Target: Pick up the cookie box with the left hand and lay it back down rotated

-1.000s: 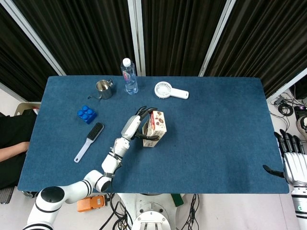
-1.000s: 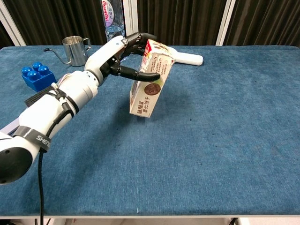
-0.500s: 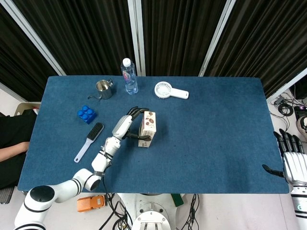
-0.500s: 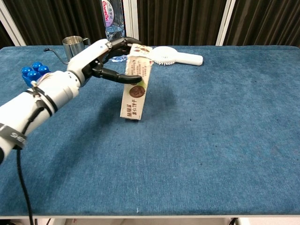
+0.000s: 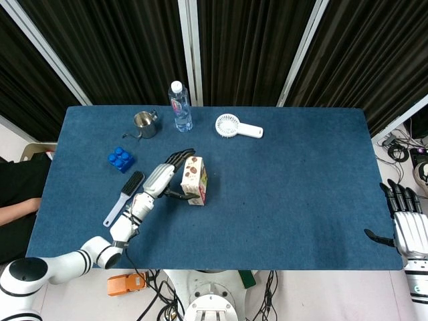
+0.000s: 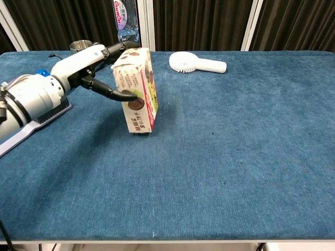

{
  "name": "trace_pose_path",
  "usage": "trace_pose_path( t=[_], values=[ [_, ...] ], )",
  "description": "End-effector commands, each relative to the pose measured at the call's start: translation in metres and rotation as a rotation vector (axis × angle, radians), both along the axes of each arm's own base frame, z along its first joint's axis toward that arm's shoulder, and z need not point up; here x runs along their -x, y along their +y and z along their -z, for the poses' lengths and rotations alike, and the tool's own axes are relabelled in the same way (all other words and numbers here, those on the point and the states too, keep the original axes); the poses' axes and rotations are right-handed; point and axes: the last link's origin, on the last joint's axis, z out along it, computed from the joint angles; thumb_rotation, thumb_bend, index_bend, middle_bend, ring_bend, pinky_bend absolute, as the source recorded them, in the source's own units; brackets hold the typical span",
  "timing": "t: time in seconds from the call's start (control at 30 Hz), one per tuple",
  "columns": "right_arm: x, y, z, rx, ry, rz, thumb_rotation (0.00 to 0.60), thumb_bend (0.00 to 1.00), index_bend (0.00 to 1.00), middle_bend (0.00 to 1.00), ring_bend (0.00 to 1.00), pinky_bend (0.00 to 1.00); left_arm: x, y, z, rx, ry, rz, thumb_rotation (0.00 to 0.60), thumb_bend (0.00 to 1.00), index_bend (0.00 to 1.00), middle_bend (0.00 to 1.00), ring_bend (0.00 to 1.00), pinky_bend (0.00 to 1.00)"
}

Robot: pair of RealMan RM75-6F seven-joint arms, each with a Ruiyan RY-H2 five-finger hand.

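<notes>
Letting go of the cookie box [image 6: 137,90] near its top, the left hand [image 6: 99,61] has its fingers over the upper edge and its thumb across the printed front face. The box stands tall and slightly tilted, left of the middle of the counter [image 6: 235,157]. In the chest view its lower end looks to be at or just above the blue cloth; I cannot tell whether it touches.

By my reading this is the release stage: the box is set down upright on the cloth or nearly so. The next move is to leave it standing upright and draw the open hand away. The brush [image 5: 123,197] lies close on the left, so the box should stand on the free cloth to its right.

The right hand [image 5: 409,224] hangs off the counter's right edge, fingers spread, holding nothing.
</notes>
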Motion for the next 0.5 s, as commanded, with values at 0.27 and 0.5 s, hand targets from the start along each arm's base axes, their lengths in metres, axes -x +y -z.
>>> trace_pose_path(
  t=[0.27,0.5],
  values=[
    [0.002,0.0,0.0,-0.001,-0.01,-0.001,0.6,0.13,0.0,0.0,0.0,0.0,-0.01,-0.015,-0.021,-0.022,0.08,0.041,0.526,0.09,0.0,0.0,0.0,0.0],
    [0.004,0.0,0.0,-0.001,-0.014,0.002,0.6,0.13,0.0,0.0,0.0,0.0,-0.027,-0.021,-0.037,-0.027,0.15,0.071,0.526,0.06,0.0,0.0,0.0,0.0]
  ],
)
